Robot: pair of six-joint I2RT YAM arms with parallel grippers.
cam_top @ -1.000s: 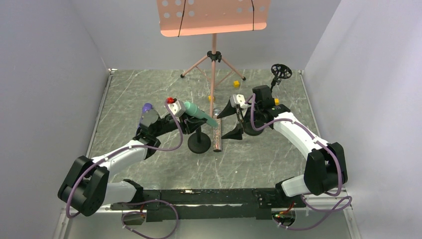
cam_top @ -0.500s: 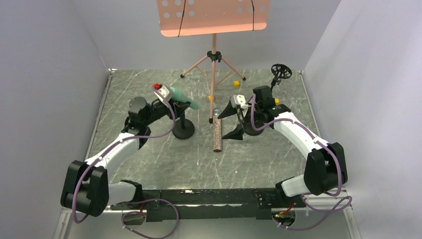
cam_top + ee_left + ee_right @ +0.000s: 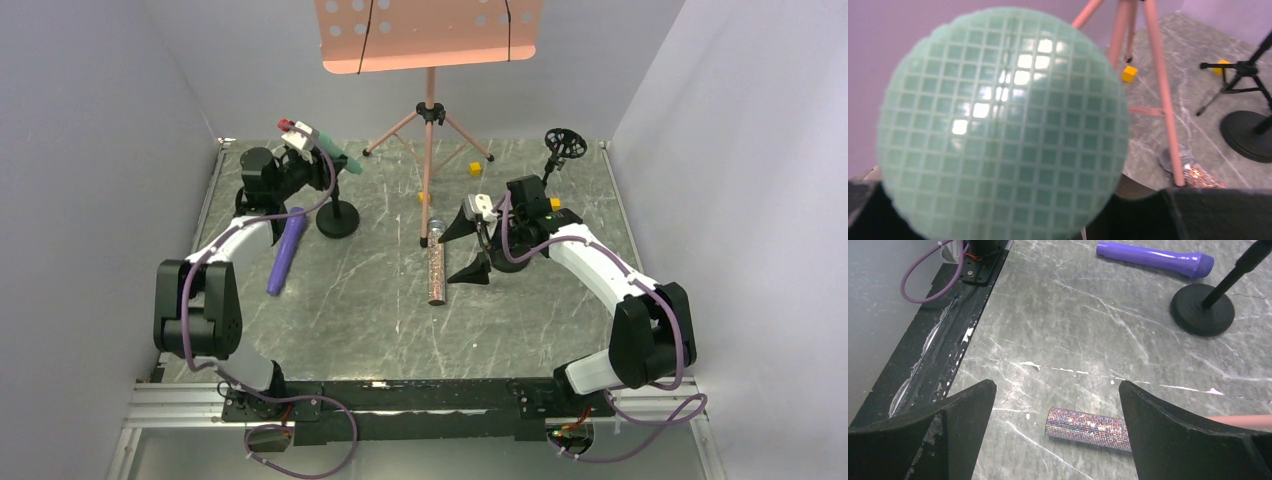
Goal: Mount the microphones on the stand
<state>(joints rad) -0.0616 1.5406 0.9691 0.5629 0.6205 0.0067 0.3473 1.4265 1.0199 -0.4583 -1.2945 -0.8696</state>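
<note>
My left gripper (image 3: 318,150) is shut on the mint-green microphone (image 3: 337,159), held high at the table's far left corner. Its mesh head (image 3: 998,125) fills the left wrist view. Right under it stands a black stand with a round base (image 3: 338,222). The purple microphone (image 3: 286,250) lies flat beside my left forearm. In the middle of the table lies the glittery microphone (image 3: 436,265), with my right gripper (image 3: 464,250) wide open just to its right. In the right wrist view the glittery handle (image 3: 1088,427) lies below and between the spread fingers (image 3: 968,410).
A pink music stand on a tripod (image 3: 430,110) stands at the back centre, with small yellow blocks (image 3: 475,168) near its feet. A second black stand with a round clip (image 3: 565,142) rises behind my right arm. Grey walls close in on the left, right and back.
My left arm swung from the table's middle to the far left corner with the mint-green microphone, and the black stand slid along with it. The purple microphone came into full view. My right arm stayed put.
</note>
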